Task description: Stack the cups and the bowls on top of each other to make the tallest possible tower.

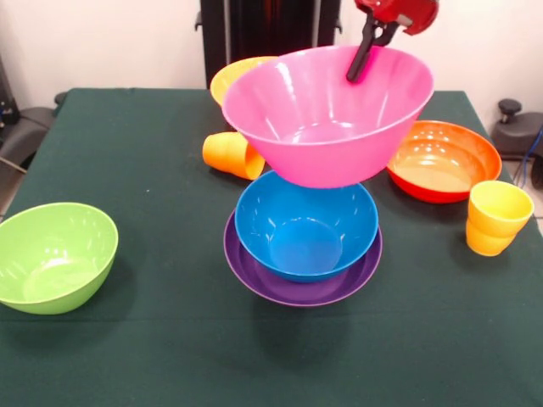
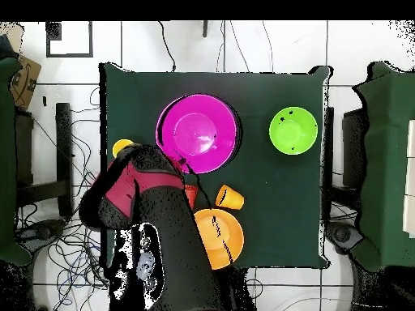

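A large pink bowl [image 1: 327,114] hangs tilted over a blue bowl [image 1: 305,225] that sits inside a wide purple bowl [image 1: 297,288]. My gripper [image 1: 356,75] is shut on the pink bowl's far right rim, with one black finger inside the bowl. I cannot tell whether the pink bowl's base touches the blue rim. From overhead, the pink bowl [image 2: 198,132] hides the two below it, and my gripper [image 2: 185,166] is at its edge. An orange cup [image 1: 231,155] lies on its side behind the stack. A yellow cup [image 1: 499,212] stands at the right, seemingly on another cup.
A green bowl [image 1: 53,254] stands alone at the left front. An orange-red bowl [image 1: 445,161] sits at the right, and a yellow bowl [image 1: 233,72] peeks out behind the pink one. In the overhead view my arm [image 2: 146,210] covers the table's lower left.
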{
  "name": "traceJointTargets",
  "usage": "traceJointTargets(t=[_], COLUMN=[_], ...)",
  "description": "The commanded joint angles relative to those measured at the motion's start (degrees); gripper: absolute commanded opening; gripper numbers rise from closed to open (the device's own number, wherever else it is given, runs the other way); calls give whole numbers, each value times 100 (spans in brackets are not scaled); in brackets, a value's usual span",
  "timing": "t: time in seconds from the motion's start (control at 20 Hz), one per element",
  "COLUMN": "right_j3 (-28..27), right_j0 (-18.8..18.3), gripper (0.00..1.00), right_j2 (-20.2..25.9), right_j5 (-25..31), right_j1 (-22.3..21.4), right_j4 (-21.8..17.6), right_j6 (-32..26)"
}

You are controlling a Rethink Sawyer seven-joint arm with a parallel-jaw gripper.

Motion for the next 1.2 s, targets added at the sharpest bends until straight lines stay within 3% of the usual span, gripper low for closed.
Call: traceJointTargets(t=[0.05,0.8,1.2], right_j3=[-245,-411,-590], right_j0=[-36,103,339], gripper=[0,0,0], right_j2=[-122,-309,-450], right_j5=[-327,-522,-646], right_j1=[340,602,818], right_j4=[-576,-938,-1125], right_j6=[-12,216,671])
